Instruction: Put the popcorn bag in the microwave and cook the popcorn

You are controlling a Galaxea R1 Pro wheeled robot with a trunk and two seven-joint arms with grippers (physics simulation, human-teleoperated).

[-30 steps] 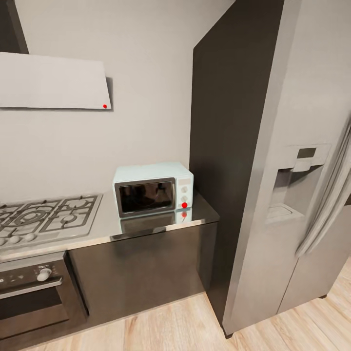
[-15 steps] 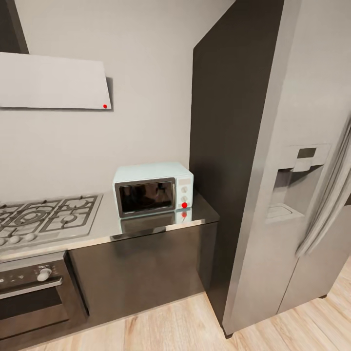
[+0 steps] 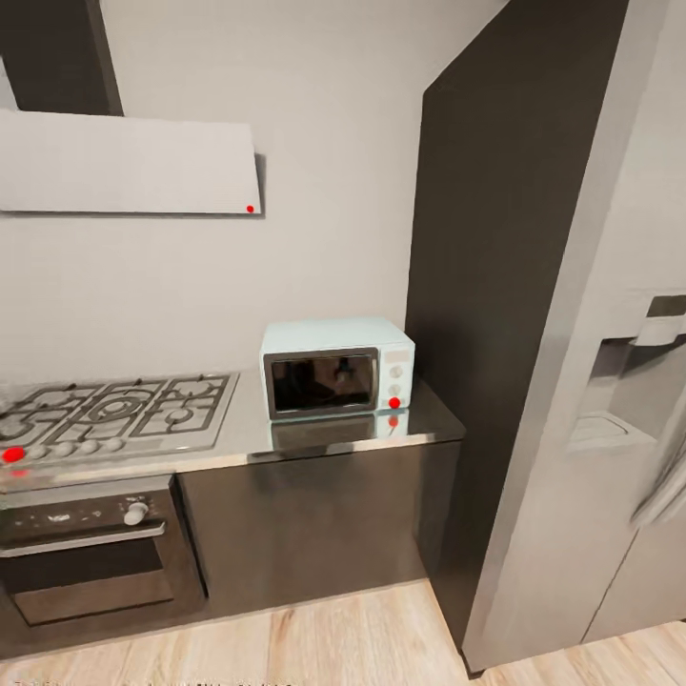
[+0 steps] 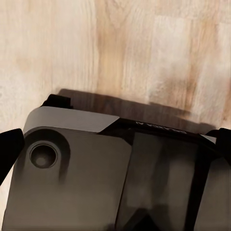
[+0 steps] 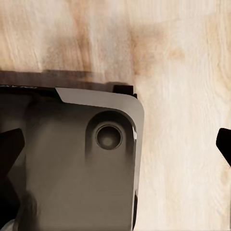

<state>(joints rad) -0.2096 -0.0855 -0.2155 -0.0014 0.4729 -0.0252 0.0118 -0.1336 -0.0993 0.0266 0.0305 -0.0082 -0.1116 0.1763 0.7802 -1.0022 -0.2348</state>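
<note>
Search step: the microwave (image 3: 338,367) sits shut at the tabletop's (image 3: 314,438) right end; next, find the bag. Both grippers' fingers, apart, point floorward.

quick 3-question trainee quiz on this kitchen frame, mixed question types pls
1. True or false: the microwave door is open.
2. What stands directly beside the microwave on the countertop, toward the fridge? A) sink B) dark tall panel C) toaster
3. Fill in: the built-in oven sits below the gas ____.

Key: 1 false, the door is shut. 2 B. 3 hob.

In the wrist views, each end effector's fingertips sit wide apart at the picture edges, over wood floor.
</note>
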